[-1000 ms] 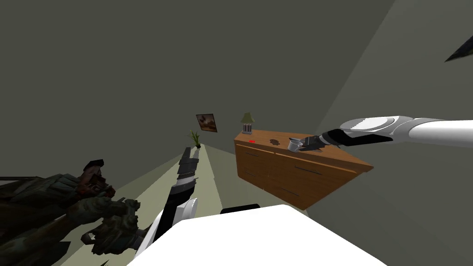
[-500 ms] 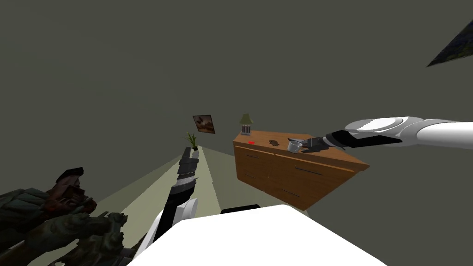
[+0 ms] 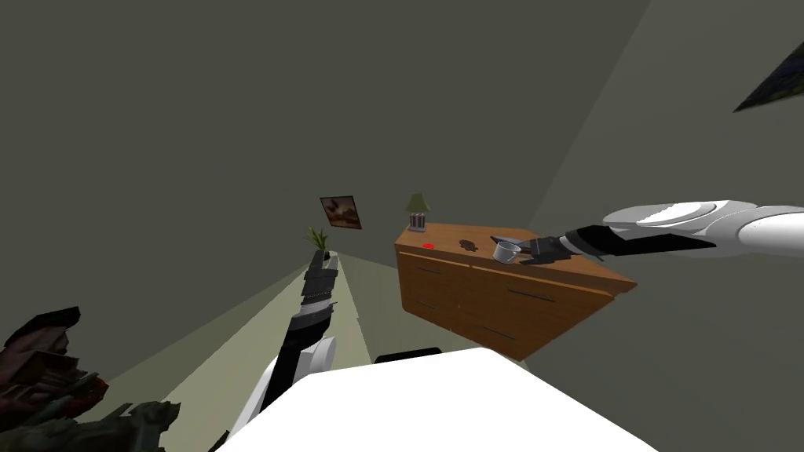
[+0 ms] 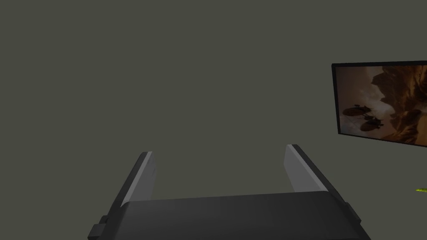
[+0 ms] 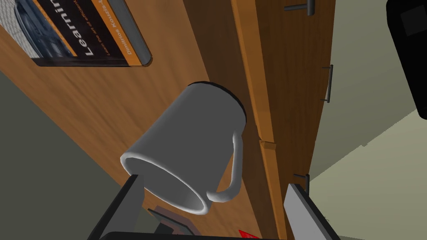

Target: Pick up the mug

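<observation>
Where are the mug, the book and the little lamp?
mug (image 5: 194, 133): right wrist view, on its grey side wall.
book (image 5: 98, 29): right wrist view, on its dark cover.
lamp (image 3: 418, 204): head view, on its green shade.

The book (image 5: 83, 37) by the dresser top's (image 5: 104, 100) back edge is running off the picture, its title breaking off at "Learnin". A small brown thing (image 5: 167, 214) is hiding half behind the mug (image 5: 187, 133) and the right gripper's (image 5: 214, 181) body. A dark lump (image 3: 467, 244) mid-top is showing too small to name.
</observation>
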Robot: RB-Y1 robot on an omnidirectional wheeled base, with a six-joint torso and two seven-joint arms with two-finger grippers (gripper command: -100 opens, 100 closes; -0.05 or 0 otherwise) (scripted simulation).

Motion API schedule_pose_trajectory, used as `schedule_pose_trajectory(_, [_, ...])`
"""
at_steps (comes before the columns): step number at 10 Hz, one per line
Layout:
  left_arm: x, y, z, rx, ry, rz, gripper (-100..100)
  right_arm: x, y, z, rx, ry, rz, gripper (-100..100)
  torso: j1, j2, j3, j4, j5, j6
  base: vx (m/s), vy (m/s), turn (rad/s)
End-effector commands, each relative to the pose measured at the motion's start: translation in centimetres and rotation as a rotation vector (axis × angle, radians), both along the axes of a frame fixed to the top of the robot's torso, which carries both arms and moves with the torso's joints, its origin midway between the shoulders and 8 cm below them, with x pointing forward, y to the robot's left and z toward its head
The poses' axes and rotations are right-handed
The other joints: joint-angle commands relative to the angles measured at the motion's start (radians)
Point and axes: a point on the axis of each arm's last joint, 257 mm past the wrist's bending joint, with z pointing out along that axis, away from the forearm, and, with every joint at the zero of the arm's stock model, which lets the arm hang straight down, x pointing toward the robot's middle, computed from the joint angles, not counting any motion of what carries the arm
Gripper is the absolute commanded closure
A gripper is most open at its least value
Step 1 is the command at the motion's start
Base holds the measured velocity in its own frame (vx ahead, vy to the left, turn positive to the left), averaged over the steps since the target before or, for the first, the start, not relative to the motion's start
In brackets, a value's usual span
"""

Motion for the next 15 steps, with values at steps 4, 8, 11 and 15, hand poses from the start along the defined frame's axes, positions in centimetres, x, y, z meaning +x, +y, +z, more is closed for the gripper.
schedule_pose_trajectory(4, [0.0, 0.0, 0.0, 0.0, 0.0, 0.0, 0, -1.6, -0.3, -0.4, -0.01, 0.002, 0.057, -100, 0.0, 0.001, 0.0, 0.0, 0.0, -0.001, 0.109, 0.048, -0.078])
schedule_pose_trajectory(8, [0.0, 0.0, 0.0, 0.0, 0.0, 0.0, 0, -3.6, -0.7, -0.6, -0.002, -0.003, 0.094, -100, 0.0, 0.0, 0.0, 0.0, 0.0, 0.0, 0.12, 0.05, -0.124])
schedule_pose_trajectory(11, [0.0, 0.0, 0.0, 0.0, 0.0, 0.0, 0, -4.5, -1.0, -0.6, -0.009, -0.012, 0.126, -100, -0.003, 0.003, 0.002, 0.001, 0.0, 0.0, 0.082, 0.033, -0.068])
schedule_pose_trajectory(15, [0.0, 0.0, 0.0, 0.0, 0.0, 0.0, 0, -6.3, -1.4, -0.4, 0.0, -0.031, 0.152, -100, -0.002, 0.004, 0.002, 0.0, 0.0, -0.002, 0.101, 0.065, -0.097])
